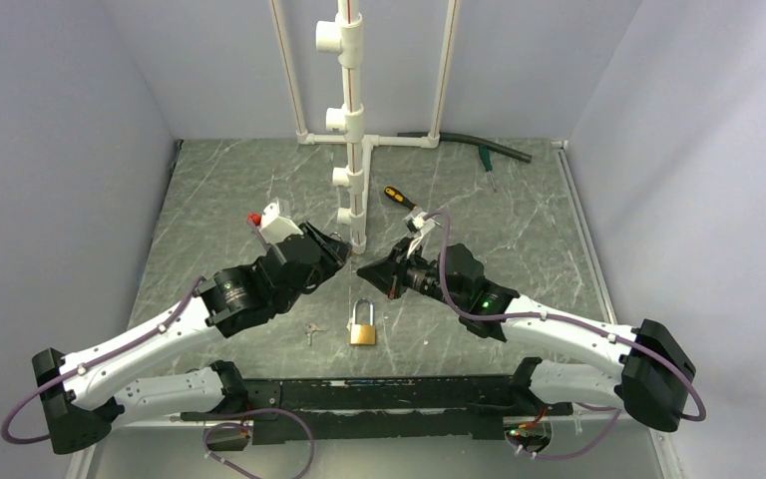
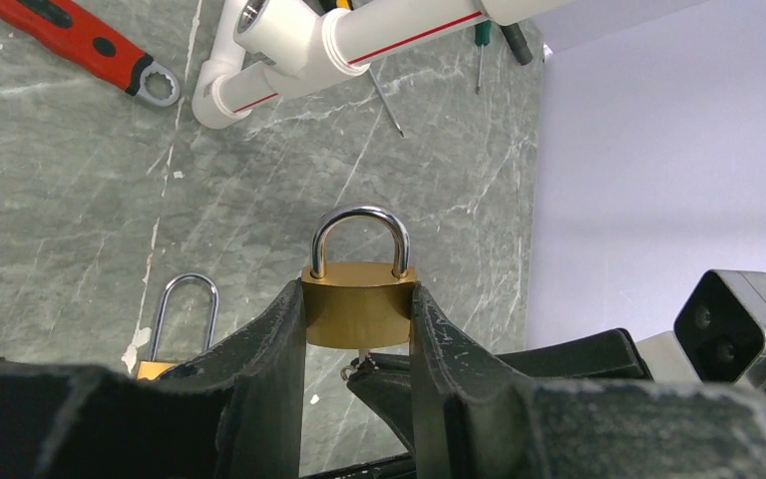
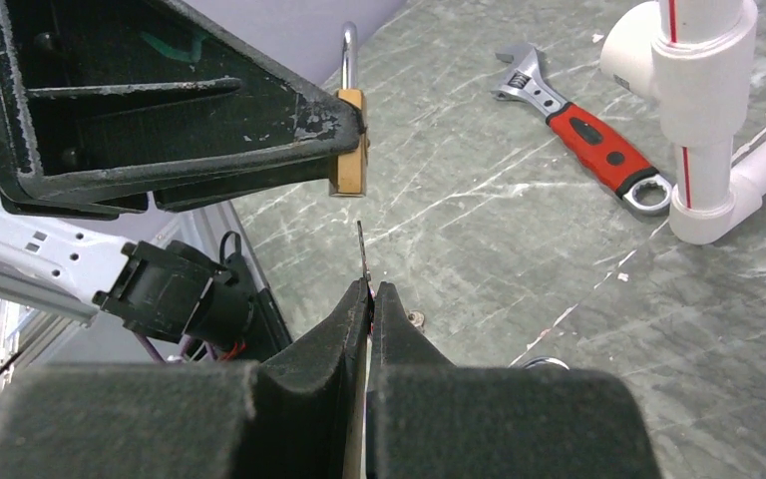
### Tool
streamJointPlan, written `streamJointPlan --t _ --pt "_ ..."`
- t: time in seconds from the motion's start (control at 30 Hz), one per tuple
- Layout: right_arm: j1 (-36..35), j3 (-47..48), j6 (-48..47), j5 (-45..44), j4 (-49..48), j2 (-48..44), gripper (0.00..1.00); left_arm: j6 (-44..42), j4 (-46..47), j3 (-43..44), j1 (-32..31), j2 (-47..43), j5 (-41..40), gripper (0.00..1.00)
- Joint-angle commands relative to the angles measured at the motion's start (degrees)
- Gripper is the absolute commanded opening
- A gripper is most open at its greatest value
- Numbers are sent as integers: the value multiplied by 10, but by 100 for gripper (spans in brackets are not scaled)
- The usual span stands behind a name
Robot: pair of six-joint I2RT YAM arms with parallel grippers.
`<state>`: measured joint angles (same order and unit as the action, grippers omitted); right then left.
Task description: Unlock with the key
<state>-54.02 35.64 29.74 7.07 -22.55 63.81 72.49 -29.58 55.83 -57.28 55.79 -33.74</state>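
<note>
Key (image 3: pixel 362 249) pinched in my closed right pincer (image 3: pixel 371 291), tip just short of the brass padlock (image 2: pixel 359 311) clamped in my left pincer (image 2: pixel 357 294). I should align blade with keyhole, then ease in.

The grey-green marbled table (image 1: pixel 519 230) is viewed from high above and behind the arm bases, steeply downward, at a distance. The wrist views are taken close along the left arm's black fingers (image 2: pixel 259 379) and the right arm's black fingers (image 3: pixel 309 359), turned towards each other. A small brass padlock with steel shackle (image 2: pixel 359 311), a red-handled silver wrench (image 3: pixel 588 135) and a white plastic pipe stand (image 1: pixel 351 120) are shared by both.
</note>
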Motion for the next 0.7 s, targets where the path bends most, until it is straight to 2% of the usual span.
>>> streamJointPlan --t 0.0,0.67 --pt "-4 26 -5 7 -27 -2 0 15 36 -1 3 5 3 0" --pt "-3 39 2 -27 -18 2 0 19 47 -11 3 2 19 0"
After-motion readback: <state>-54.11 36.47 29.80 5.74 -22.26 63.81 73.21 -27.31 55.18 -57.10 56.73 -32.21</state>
